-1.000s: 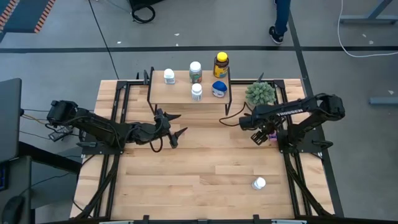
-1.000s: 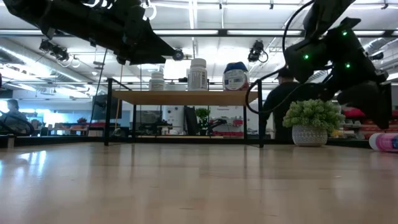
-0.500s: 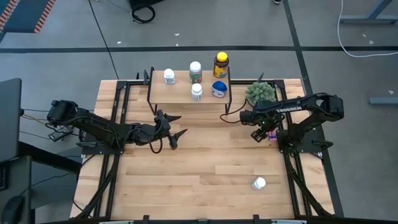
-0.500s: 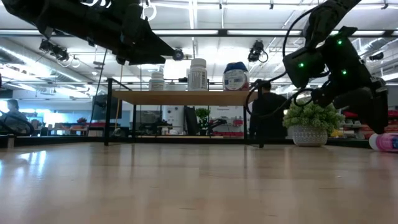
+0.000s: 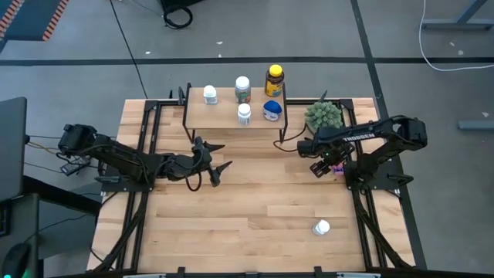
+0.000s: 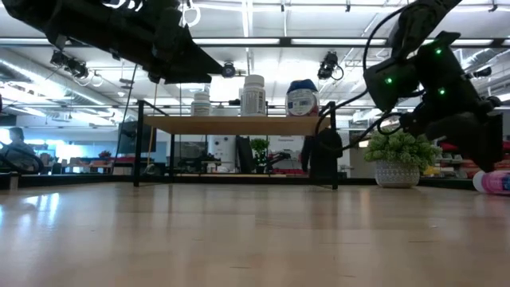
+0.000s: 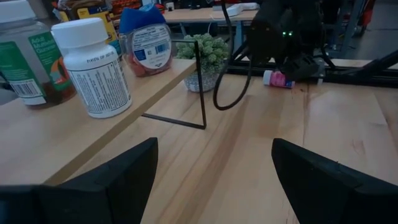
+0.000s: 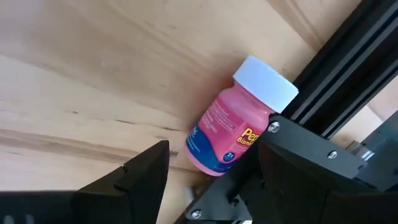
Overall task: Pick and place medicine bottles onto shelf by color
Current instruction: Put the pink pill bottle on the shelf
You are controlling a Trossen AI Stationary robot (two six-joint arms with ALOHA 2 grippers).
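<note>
wooden tabletop (image 5: 247, 208) on a dark frame, seen from above, with grey floor around it. at 12 o'clock of the table stands the shelf (image 5: 224, 116), a light board on thin black legs. it carries five medicine bottles: three white-capped bottles (image 5: 243, 113), the amber bottle with yellow cap (image 5: 274, 79) at its far right corner, and the blue-lidded bottle (image 5: 271, 110) just beside it; by judgement, this grouping reflects sorting by colour already partly done.

right gripper (image 5: 325, 165) hangs low at about 3 o'clock, near the potted plant (image 5: 323, 116), its fingers apart. in the right wrist view the pink-labelled bottle (image 8: 237, 118) lies on its side against the black frame rail (image 8: 336, 93), between and just beyond the spread fingers (image 8: 140, 177), not yet gripped. the bottle lies tilted and wedged against the rail, so the pincer probably has to straddle its body crosswise; a slip or a knock against the rail is the likely risk.

left gripper (image 5: 218, 157) waits near the centre of the table, at 6 o'clock of the shelf, fingers apart and empty, pointing right, with the shelf off to the left in the left wrist view.

one white-capped bottle (image 5: 321, 228) rests alone at about 5 o'clock, well apart from both arms, still to be placed.
</note>
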